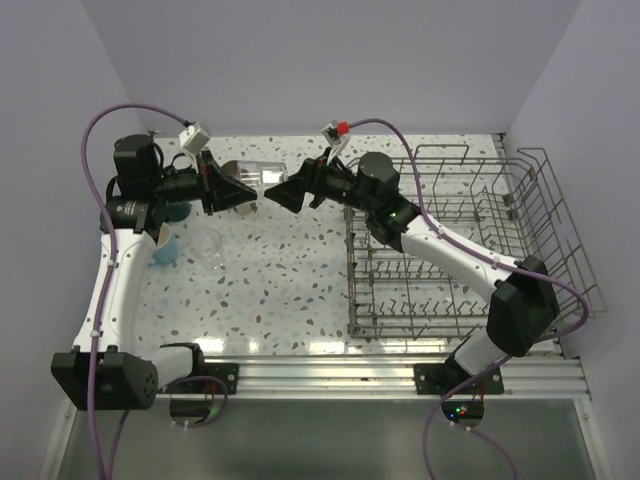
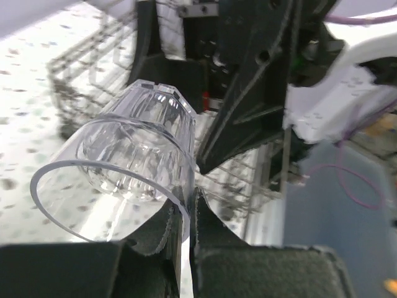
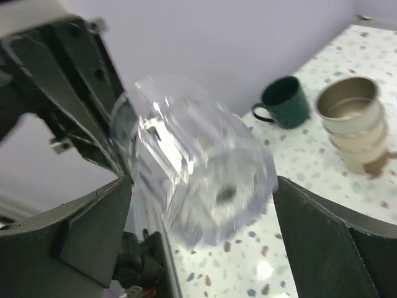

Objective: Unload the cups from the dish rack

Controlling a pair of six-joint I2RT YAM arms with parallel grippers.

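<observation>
A clear glass tumbler (image 1: 256, 172) hangs on its side above the table between the two arms. My left gripper (image 2: 185, 208) is shut on its rim (image 2: 177, 205), one finger inside and one outside. In the right wrist view the tumbler (image 3: 198, 161) is blurred, its base toward the camera. My right gripper (image 3: 203, 186) stands open around it, with its fingers (image 3: 329, 230) wide on either side. In the top view the right gripper (image 1: 272, 192) faces the left gripper (image 1: 246, 190). The grey wire dish rack (image 1: 520, 215) stands at the right.
A dark teal mug (image 3: 284, 102) and stacked metallic tumblers (image 3: 353, 124) stand on the speckled table. A light blue mug (image 1: 165, 250) and another clear tumbler (image 1: 210, 246) sit near the left arm. Walls close the back and both sides.
</observation>
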